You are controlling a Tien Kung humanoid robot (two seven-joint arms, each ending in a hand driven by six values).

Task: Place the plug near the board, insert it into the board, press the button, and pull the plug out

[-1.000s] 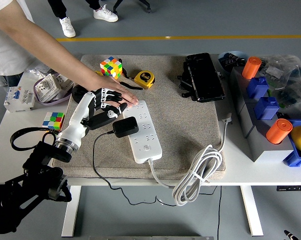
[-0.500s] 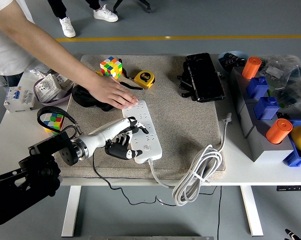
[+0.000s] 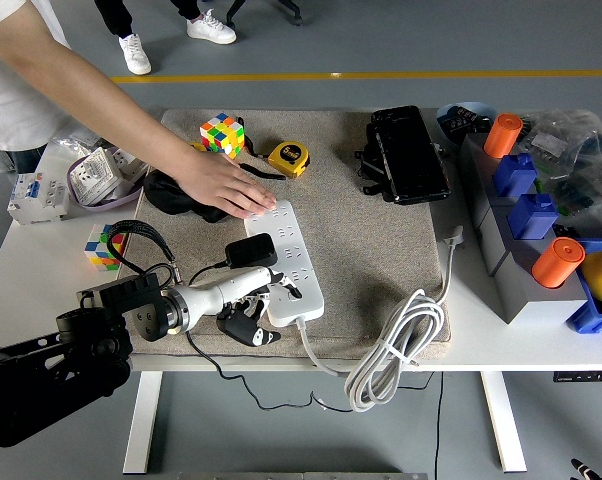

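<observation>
At the near left edge of the one white power strip (image 3: 287, 264), my left hand (image 3: 249, 305) lies low over the mat, its fingers (image 3: 281, 290) reaching out onto the strip's near end by the button; they look loosely spread and grip nothing, though the dark lower fingers curl under where I cannot read them well. Just beyond my knuckles sits the single black plug (image 3: 251, 251), resting against the strip's left side on its upper face, with its thin black lead (image 3: 196, 350) trailing down past my wrist and off the table's near edge. One person's hand (image 3: 224, 187) is pressed flat on the far end of the strip. The strip lies on one tan mat (image 3: 381, 250), and its one thick white cable (image 3: 396, 345) coils at the mat's near right corner. Farther out I count two colour cubes: one cube (image 3: 222, 134) on the mat's far side, another cube (image 3: 104, 248) on the bare white table (image 3: 41, 250) to my left. One yellow tape measure (image 3: 289, 157) sits near the far cube. Two orange cylinders (image 3: 503, 134) stand on the right.
</observation>
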